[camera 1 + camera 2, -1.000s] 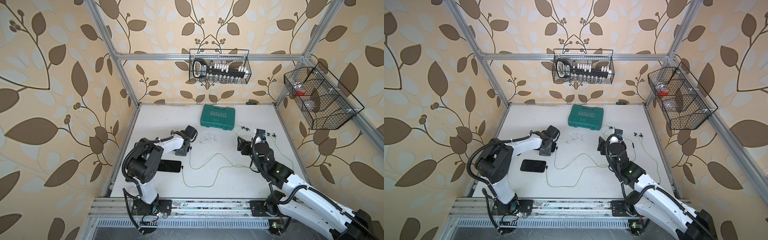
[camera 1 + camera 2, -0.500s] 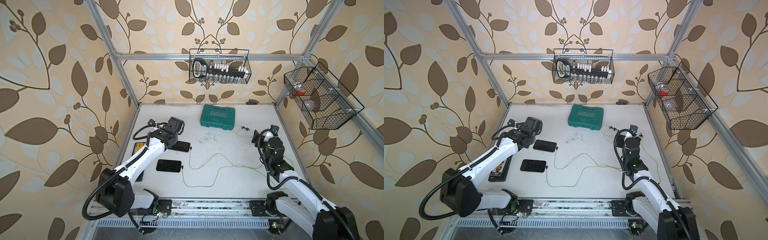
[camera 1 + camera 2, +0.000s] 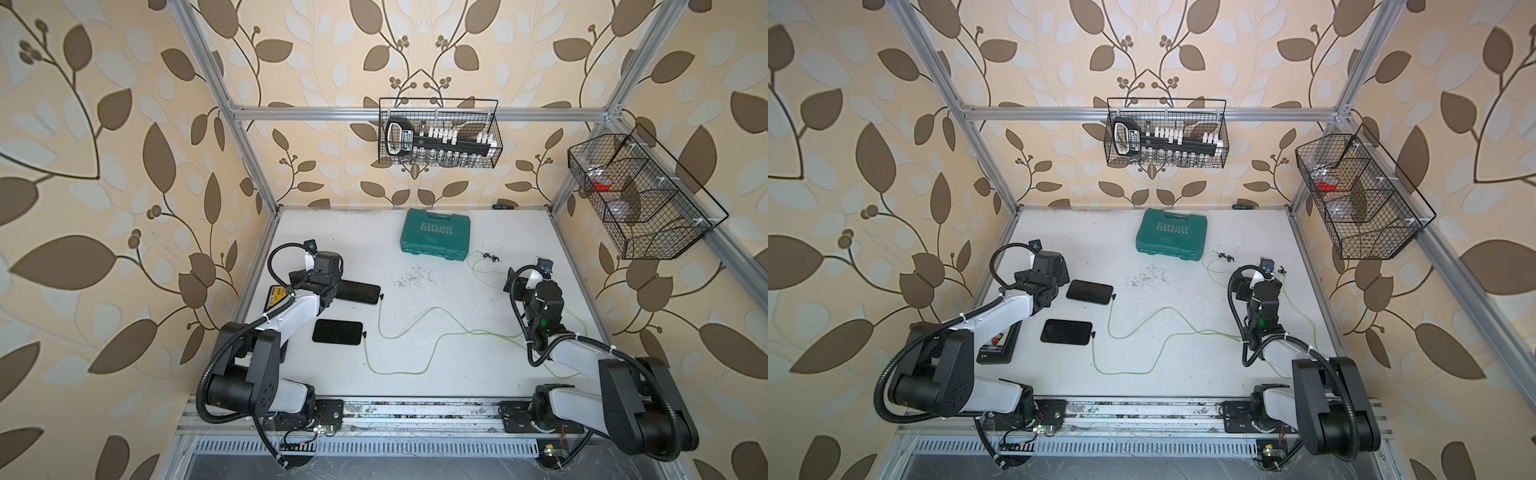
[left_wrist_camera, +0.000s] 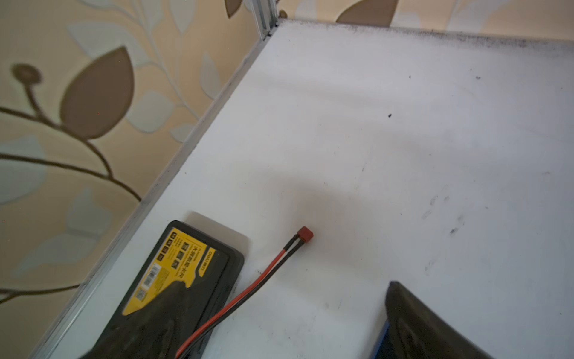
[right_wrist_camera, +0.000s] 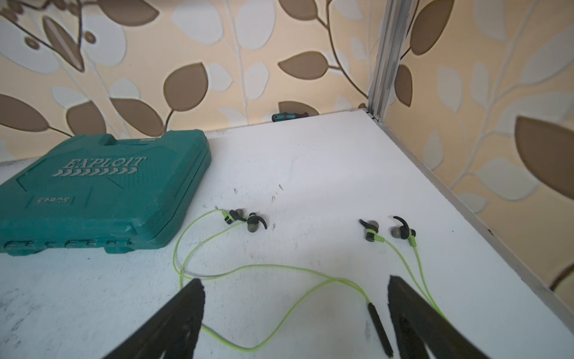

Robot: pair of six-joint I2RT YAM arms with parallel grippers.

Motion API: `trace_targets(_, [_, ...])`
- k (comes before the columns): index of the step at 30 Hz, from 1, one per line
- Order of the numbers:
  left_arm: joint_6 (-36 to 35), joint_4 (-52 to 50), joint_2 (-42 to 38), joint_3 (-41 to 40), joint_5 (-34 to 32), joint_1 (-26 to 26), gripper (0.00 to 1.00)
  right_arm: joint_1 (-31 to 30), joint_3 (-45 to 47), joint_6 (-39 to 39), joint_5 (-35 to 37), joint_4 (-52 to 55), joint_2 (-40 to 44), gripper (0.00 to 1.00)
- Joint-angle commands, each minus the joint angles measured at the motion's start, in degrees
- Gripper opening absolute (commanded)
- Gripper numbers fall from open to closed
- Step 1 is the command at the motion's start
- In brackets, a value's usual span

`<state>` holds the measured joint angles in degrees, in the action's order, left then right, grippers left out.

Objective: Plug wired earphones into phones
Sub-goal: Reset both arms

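Two black phones lie left of centre, one farther (image 3: 358, 293) (image 3: 1090, 292) and one nearer (image 3: 337, 331) (image 3: 1067, 331). A small black plug (image 3: 381, 296) sits against the right end of the farther phone, and another plug (image 3: 365, 333) against the nearer one. The yellow-green earphones' cables (image 3: 432, 316) trail right to black earbuds (image 5: 245, 219) (image 5: 385, 231). My left gripper (image 3: 305, 277) (image 4: 282, 292) is open and empty, just left of the farther phone. My right gripper (image 3: 513, 284) (image 5: 293, 281) is open over a cable loop, touching nothing.
A teal toolbox (image 3: 436, 235) (image 5: 93, 192) stands at the back centre. A black-and-yellow case (image 4: 174, 273) lies along the left edge, with a red-tipped wire (image 4: 306, 231) beside it. Wire baskets (image 3: 438, 137) (image 3: 636, 195) hang on the walls. A small screwdriver (image 5: 289, 116) rests at the back wall.
My left gripper drew back left off the farther phone, leaving it in full view. The right arm swung right and came lower, and its jaws widened a little.
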<state>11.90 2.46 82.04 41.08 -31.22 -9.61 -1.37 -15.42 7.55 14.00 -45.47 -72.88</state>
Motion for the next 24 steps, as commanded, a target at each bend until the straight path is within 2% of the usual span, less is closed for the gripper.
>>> trace_targets(1, [-8.61,8.37,3.24,-0.03,6.36,0.90,0.99,0.14,1.27,-1.58,-2.67,-8.95,-3.04,0.91])
trace_targets(3, [-9.94,14.95,4.50,-2.58,4.41,1.26,0.99,0.12,0.08,-2.89,-4.08,-8.97,-4.85,0.91])
trace_targets(7, [-11.09,23.18,5.15,-7.99,14.43,3.84,0.99,0.20,1.29,-4.81,-7.59,-16.02,-9.56,0.92])
trace_targets(10, [-11.08,27.56,4.40,-11.19,14.82,3.89,0.99,0.16,1.90,-5.40,-9.27,-20.88,-13.85,0.92])
trace_targets(12, [-11.17,32.70,3.07,-14.70,15.97,4.17,0.99,0.48,1.28,-5.09,-9.58,-18.32,-13.23,0.95])
trace_targets(14, [-10.90,37.94,3.44,-17.80,23.38,6.85,0.99,0.61,1.01,-4.92,-9.67,-18.52,-13.82,0.99])
trace_targets(15, [-11.62,44.43,5.22,-19.85,23.54,7.14,0.99,0.82,1.01,-4.84,-9.93,-18.29,-13.68,0.99])
trace_targets(17, [-11.07,39.92,4.23,-18.76,23.73,7.13,0.99,0.84,1.14,-4.83,-9.96,-18.44,-13.66,1.00])
trace_targets(24, [-11.02,40.40,3.62,-19.20,23.75,7.23,0.99,0.84,1.36,-4.83,-10.04,-18.73,-13.34,1.00])
